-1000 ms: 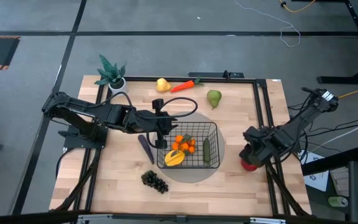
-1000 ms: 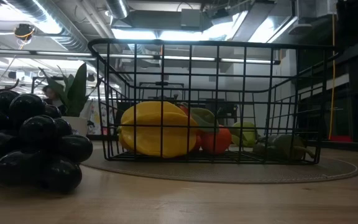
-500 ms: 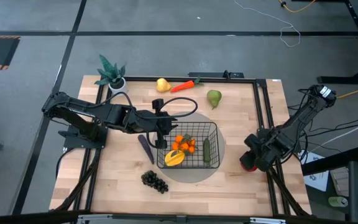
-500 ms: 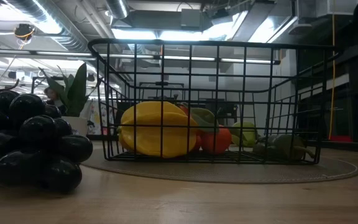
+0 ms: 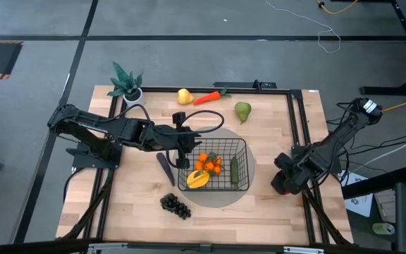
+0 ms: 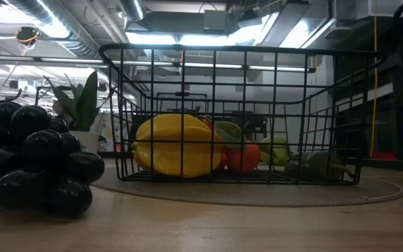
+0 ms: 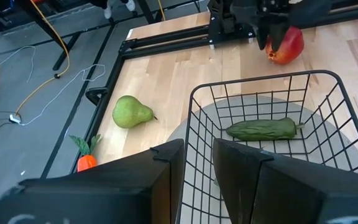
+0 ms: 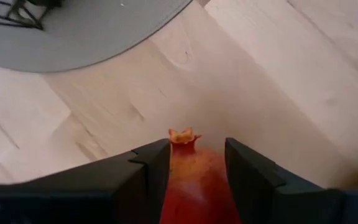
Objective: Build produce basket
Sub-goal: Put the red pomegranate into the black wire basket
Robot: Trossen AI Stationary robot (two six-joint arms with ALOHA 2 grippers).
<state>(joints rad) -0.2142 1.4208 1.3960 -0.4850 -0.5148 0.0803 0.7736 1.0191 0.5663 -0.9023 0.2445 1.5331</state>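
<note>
Right gripper [image 8: 194, 171] clamped on one red fruit [image 8: 194, 180] beside basket [image 5: 217, 166], left gripper [image 7: 197, 168] hovering above its rim, two pears beyond.

A red pomegranate [image 8: 193, 180] with a tan crown is showing between the dark fingers of the right gripper [image 8: 194, 163]. Ahead of the left gripper [image 7: 197, 171], a black wire basket [image 7: 328, 127] is holding a green cucumber [image 7: 261, 129]; beside it are lying a green pear [image 7: 131, 112] and an orange carrot [image 7: 86, 162].
</note>
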